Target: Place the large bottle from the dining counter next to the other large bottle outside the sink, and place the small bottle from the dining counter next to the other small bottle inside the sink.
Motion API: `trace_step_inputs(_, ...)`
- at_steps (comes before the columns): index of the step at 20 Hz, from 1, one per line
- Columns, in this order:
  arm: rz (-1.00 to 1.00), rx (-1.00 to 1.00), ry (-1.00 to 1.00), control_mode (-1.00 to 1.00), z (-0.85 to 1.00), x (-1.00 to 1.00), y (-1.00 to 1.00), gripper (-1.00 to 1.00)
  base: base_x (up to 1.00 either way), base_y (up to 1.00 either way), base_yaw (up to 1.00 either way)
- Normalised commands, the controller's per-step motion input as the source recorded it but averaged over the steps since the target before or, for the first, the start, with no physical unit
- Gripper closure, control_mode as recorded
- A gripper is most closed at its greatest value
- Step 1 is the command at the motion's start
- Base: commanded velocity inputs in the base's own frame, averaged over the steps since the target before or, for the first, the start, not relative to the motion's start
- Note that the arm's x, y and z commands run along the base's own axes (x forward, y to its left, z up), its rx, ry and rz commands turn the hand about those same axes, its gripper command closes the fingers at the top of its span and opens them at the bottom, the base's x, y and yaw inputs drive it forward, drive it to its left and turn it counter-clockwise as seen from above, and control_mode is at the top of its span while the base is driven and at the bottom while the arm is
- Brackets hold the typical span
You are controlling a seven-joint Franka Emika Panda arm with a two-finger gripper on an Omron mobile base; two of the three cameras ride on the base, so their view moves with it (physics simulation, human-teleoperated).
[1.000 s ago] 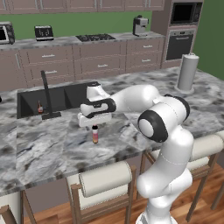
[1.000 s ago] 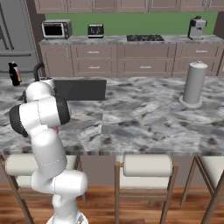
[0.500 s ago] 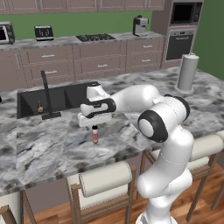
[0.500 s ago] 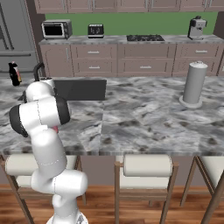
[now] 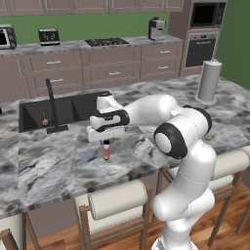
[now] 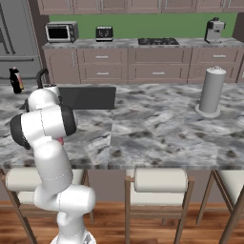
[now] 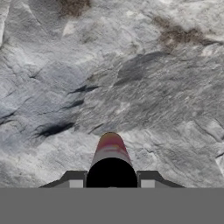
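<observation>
White arm reaches left, gripper [image 5: 106,142] pointing down, clamping small bottle [image 5: 106,152].

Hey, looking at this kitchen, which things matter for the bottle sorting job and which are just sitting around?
For the job:
small bottle
gripper, closed on it
other small bottle, in the sink
other large bottle
dining counter

Just around:
paper towel roll
toaster
coffee machine
stool
</observation>
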Motion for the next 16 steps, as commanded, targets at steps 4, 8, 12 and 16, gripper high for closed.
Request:
trace_step_inputs(4, 0.0, 0.0, -0.01, -1.0, 0.0, 0.0, 0.0, 1.0, 0.0, 0.0, 0.0)
trace_step_inputs(8, 0.02, 0.0, -0.07, -1.0, 0.24, -0.48, 0.0, 1.0, 0.0, 0.0, 0.0)
trace_step_inputs(12, 0.11, 0.0, -0.08, -1.0, 0.59, -0.93, -0.1, 1.0, 0.0, 0.0, 0.0)
trace_step_inputs(16, 0.1, 0.0, -0.05, -1.0, 0.55, -0.85, -0.14, 1.0, 0.0, 0.0, 0.0)
